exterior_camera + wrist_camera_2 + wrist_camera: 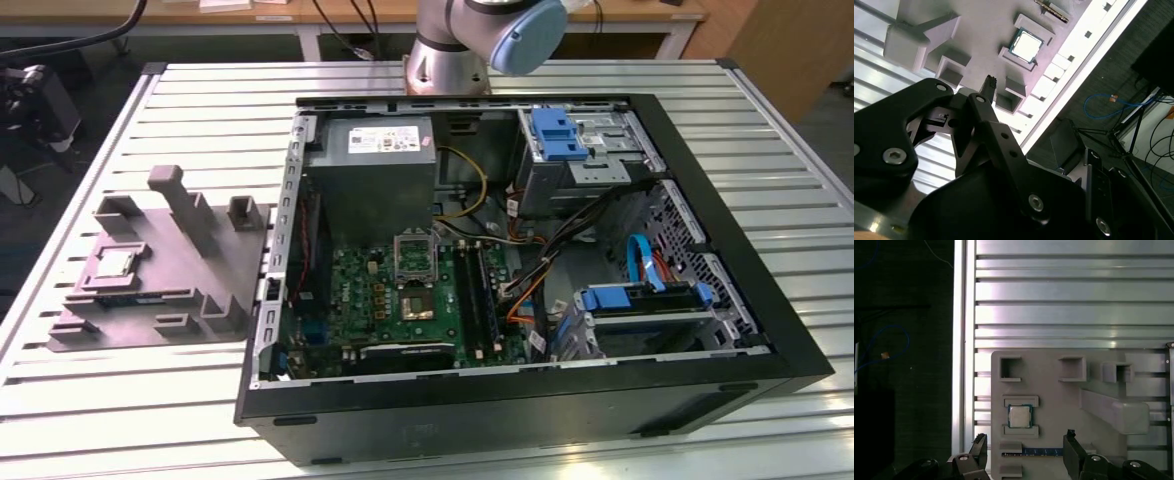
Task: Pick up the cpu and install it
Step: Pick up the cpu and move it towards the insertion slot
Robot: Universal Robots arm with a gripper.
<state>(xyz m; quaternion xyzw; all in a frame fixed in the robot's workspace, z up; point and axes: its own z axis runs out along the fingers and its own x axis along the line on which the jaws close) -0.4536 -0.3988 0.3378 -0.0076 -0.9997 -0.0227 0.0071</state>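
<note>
The cpu (1019, 416), a small square chip with a pale metal top, lies flat in a recess of the grey plastic tray (1054, 390). In the exterior view the cpu (114, 262) rests on the tray (200, 250) at that view's left, outside the computer case. My gripper (1024, 442) hangs above the tray, open, its two dark fingertips (979, 445) spread wide to either side of the chip's column with nothing between them. In the second wrist view one finger (990, 85) points toward the cpu (1026, 44). The black socket (414, 247) sits on the motherboard inside the case.
The open black computer case (747, 300) holds a grey power-supply box (380, 160), cables and blue drive brackets (641, 298). A memory stick (1034, 452) lies in the tray beside the cpu. Upright tray blocks (180, 195) stand close by. The slatted metal table (1069, 300) ends near the tray.
</note>
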